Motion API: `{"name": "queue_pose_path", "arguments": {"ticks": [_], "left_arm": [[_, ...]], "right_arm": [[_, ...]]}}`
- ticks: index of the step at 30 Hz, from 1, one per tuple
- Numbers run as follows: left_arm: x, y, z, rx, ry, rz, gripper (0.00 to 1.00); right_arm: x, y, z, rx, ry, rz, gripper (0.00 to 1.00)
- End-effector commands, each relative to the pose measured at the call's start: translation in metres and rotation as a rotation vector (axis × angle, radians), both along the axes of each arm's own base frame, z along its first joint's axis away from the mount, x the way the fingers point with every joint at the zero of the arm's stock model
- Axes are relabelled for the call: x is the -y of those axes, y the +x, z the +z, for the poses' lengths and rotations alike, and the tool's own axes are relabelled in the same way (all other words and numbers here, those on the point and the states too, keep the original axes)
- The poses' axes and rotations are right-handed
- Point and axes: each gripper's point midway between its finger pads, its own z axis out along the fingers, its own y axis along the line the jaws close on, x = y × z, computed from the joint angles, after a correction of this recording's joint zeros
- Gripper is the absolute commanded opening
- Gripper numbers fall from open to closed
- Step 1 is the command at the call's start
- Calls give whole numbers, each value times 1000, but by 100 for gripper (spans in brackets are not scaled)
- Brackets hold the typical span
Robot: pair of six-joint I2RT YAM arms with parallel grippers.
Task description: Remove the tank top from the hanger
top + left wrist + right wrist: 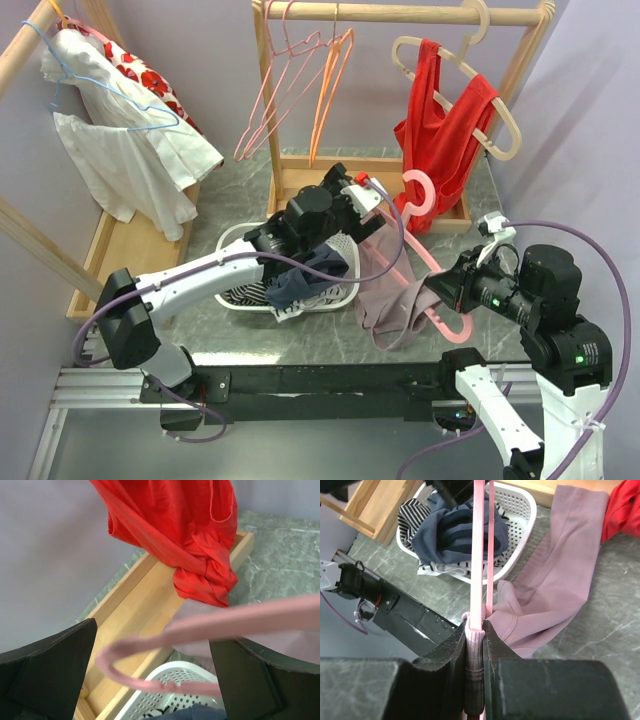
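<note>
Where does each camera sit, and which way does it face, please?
Top external: above, behind the robot, looking down on the table; both arms show.
Left wrist: looks between the open left gripper at the red top.
Right wrist: looks down the right gripper, shut on the pink hanger.
All share the hanger and white basket.

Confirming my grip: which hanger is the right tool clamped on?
The thick pink hanger carrying the mauve tank top, off the rail; the right tool pinches its end. The others hang on rails.
</note>
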Motion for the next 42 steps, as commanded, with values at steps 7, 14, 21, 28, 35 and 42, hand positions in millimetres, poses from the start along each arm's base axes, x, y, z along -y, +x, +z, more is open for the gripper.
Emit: {"name": "queue_pose_path", "arguments": {"ticks": [7, 14, 21, 28, 35, 42], "left_arm": [[19, -4, 28, -48, -87, -95, 57], [19, -20, 25, -106, -113, -150, 9], [19, -24, 25, -135, -139, -164, 6], [14, -19, 26, -186, -187, -125, 56], [5, -9, 28, -285, -282, -116, 64], [-17, -10, 60, -399, -462, -51, 72]], "right_arm": [[-3, 7, 19, 100, 4, 21, 0], [-2, 15, 16, 106, 4, 10, 0], [-3, 19, 15, 105, 0, 17, 0], [5, 27, 27, 160, 5, -60, 0], [9, 30, 26, 150, -6, -87, 0], [31, 48, 29, 171, -11, -259, 0]]}}
